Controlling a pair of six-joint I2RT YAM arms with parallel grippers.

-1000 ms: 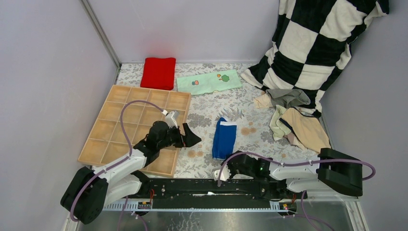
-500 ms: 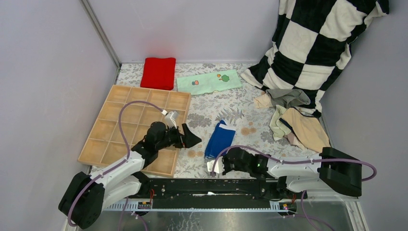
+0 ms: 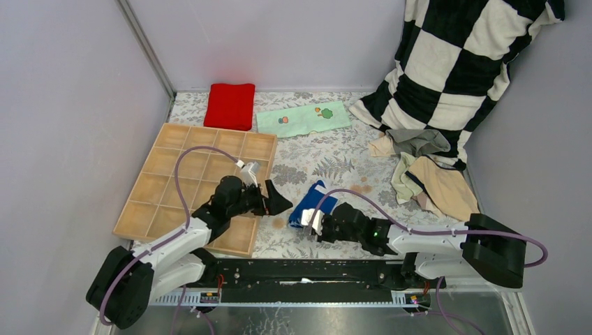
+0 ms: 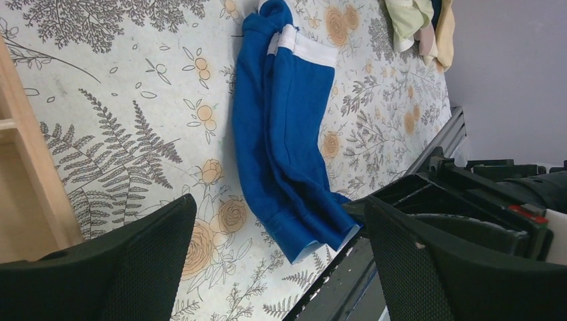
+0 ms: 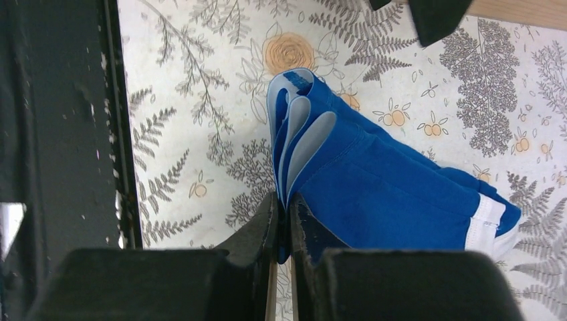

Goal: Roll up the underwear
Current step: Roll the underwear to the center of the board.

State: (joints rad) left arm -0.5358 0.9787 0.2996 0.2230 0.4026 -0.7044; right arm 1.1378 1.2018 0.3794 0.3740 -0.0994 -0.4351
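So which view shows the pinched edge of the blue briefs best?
Right wrist: the blue briefs show up close, their layered edge clamped in the right jaws. Left wrist shows nearly their full length on the table; the top view shows them small.

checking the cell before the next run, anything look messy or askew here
The underwear pile at the far right lies crumpled by the checkered blanket. The blue underwear sits askew, its near end pinched by the right gripper.

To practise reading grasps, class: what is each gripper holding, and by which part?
The right gripper pinches the blue underwear by its folded edge, at the end opposite the white band. The left gripper is open and holds nothing.
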